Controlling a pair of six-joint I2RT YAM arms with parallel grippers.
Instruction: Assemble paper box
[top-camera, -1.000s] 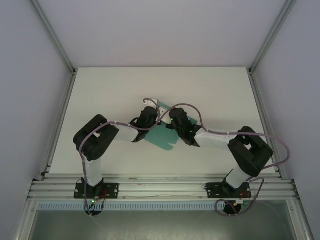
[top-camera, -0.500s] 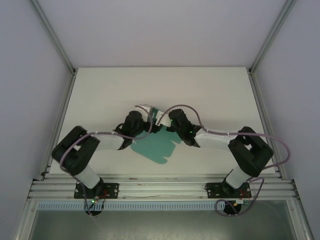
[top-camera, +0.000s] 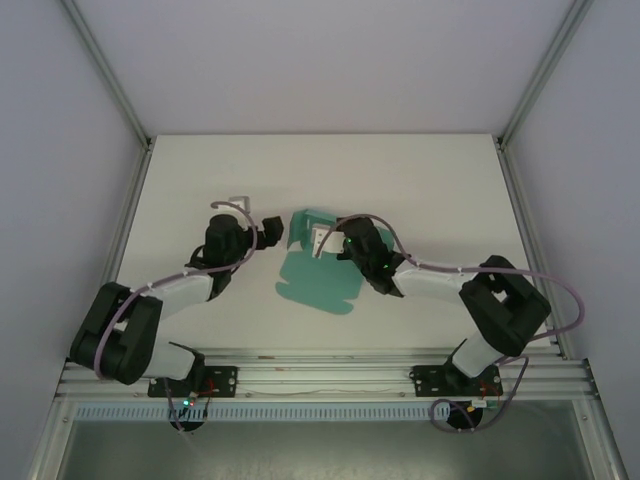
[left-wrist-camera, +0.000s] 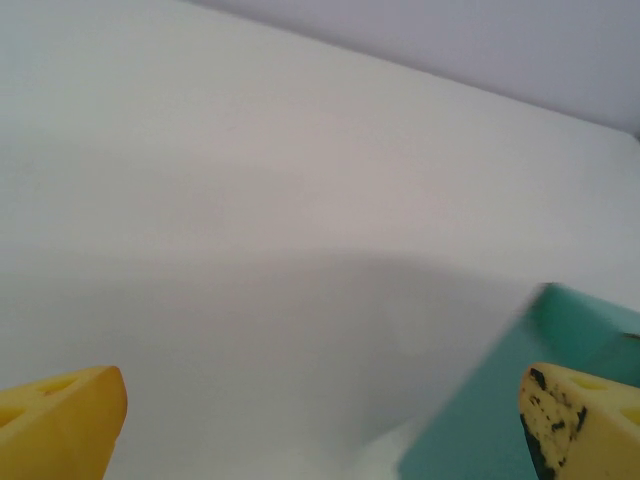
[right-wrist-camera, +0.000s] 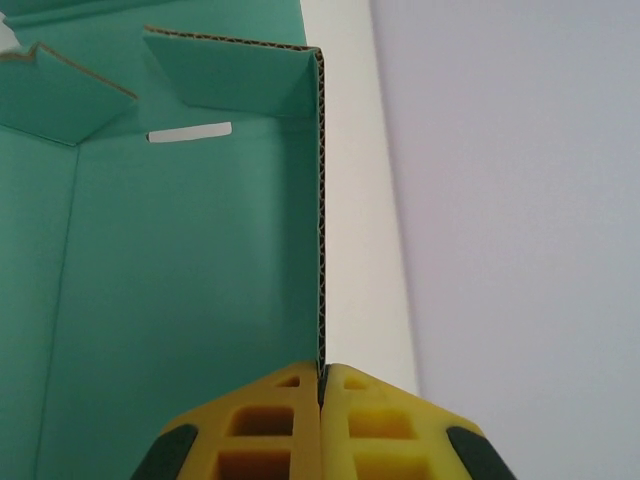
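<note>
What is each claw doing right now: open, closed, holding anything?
Left claw: open, holding nothing.
Right claw: closed on the edge of an upright wall of the teal paper box.

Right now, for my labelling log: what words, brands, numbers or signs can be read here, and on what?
None can be read.
The paper box is plain teal card on every face that shows.
The right gripper, shut on its wall, has bare yellow fingers.
The left gripper, open, has black specks on one finger, not characters.
</note>
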